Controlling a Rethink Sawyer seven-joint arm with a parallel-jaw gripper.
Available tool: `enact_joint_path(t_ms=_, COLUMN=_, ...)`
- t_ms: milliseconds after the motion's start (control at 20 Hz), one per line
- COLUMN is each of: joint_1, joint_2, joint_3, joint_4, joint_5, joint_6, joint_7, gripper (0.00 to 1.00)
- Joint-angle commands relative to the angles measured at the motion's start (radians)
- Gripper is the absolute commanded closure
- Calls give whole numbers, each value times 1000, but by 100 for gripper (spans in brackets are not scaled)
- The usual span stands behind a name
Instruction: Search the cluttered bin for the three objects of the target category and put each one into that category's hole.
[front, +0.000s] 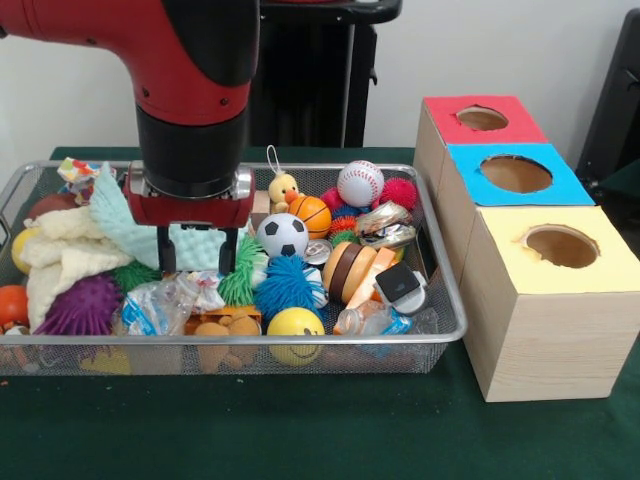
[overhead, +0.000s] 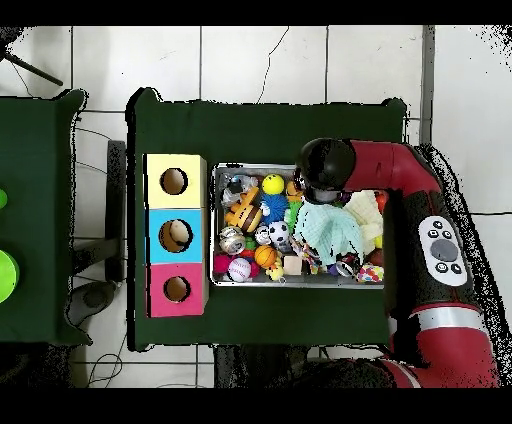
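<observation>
Green table (front: 300, 430), wire bin (front: 445, 330) crammed with toys, 2 plastic bottles (front: 150, 305)

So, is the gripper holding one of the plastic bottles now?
No, the gripper hangs open and empty over the bin; a plastic bottle lies below it.

a table (front: 300, 430) under a dark green cloth carries two things. the wire-mesh bin (front: 440, 335) sits directly on the cloth at the front view's left and middle, filled with toys. just beside it, at the right, a row of three joined wooden boxes (front: 540, 345) stands on the cloth, each with a round hole in a top coloured red, blue or yellow.
</observation>
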Motion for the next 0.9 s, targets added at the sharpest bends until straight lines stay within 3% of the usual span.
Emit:
enact_joint_path(t_ms=50, joint_1=-5, joint_2=41, joint_3=48, joint_4=43, joint_5=-113, joint_6=-47, joint_7=-273, gripper=0)
enact_joint_path(t_ms=500, joint_1=0, joint_2=60, joint_3=45, joint_4=25, joint_5=-180, joint_6=-137, joint_7=-215, gripper=0)
enact_joint_path(t_ms=700, joint_1=14, joint_2=69, joint_3=39, joint_4=-6, joint_5=-198, joint_6=-129, joint_7=-195, gripper=0)
enact_joint_path(t_ms=900, joint_1=20, joint_2=67, joint_3=25, joint_4=19, joint_5=-208, joint_6=-172, joint_7=-139, gripper=0)
